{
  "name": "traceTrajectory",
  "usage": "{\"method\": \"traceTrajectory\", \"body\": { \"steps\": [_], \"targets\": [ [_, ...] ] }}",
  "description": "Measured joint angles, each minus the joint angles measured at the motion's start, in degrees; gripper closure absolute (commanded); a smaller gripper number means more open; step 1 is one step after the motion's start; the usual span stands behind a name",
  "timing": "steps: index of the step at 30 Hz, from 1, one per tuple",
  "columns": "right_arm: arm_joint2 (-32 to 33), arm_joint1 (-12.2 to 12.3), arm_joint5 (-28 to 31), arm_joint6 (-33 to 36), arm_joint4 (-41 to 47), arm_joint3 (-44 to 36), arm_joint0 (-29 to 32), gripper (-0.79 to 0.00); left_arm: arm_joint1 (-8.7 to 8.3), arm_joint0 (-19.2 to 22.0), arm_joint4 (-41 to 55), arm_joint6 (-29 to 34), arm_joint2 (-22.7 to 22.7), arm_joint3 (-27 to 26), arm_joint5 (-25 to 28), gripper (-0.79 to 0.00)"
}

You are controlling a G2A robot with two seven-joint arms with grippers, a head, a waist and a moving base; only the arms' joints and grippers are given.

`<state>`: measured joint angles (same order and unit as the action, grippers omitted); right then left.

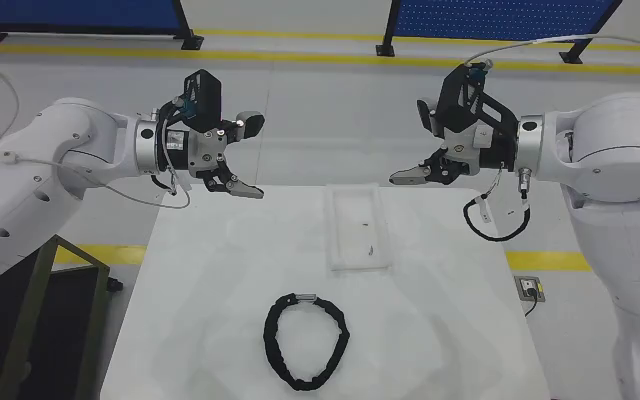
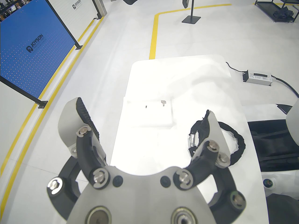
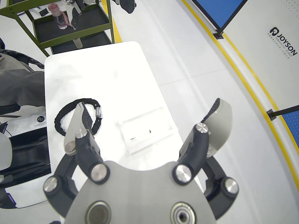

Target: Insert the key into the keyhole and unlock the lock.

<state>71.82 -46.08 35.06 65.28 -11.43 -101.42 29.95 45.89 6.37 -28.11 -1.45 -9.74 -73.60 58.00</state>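
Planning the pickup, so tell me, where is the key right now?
In the top view the key lies in the clear tray at the back edge of the table, near the tray's end closest to the black cable lock.

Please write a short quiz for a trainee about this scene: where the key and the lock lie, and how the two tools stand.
1. True or false: the key lies inside the clear tray.
2. Choose one: the black loop lock lies A) in the tray, B) on the table, nearer the robot than the tray, C) on the floor.
3. Fill in: the left tool and the right tool are both ____ and hold nothing.
Key: 1 true; 2 B; 3 open.
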Motion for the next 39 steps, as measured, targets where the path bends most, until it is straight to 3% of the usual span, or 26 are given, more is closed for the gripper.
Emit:
{"method": "traceTrajectory", "body": {
  "steps": [13, 19, 30, 39],
  "targets": [
    [-0.06, 0.00, -0.04, -0.15, 0.00, -0.01, 0.15, -0.785, 0.00, 0.00, 0.00, 0.00, 0.00, 0.00, 0.00, -0.785],
    [-1.43, 0.23, -1.34, -1.33, -1.85, 0.87, 3.14, -0.785, 0.00, 0.00, 0.00, 0.00, 0.00, 0.00, 0.00, -0.785],
    [-9.09, -0.62, -7.24, 4.21, 3.64, 11.64, 2.88, -0.785, 0.00, 0.00, 0.00, 0.00, 0.00, 0.00, 0.00, -0.785],
    [-14.50, -1.65, -15.11, 6.70, 0.53, 17.28, 1.49, -0.785, 0.00, 0.00, 0.00, 0.00, 0.00, 0.00, 0.00, -0.785]
  ]
}}
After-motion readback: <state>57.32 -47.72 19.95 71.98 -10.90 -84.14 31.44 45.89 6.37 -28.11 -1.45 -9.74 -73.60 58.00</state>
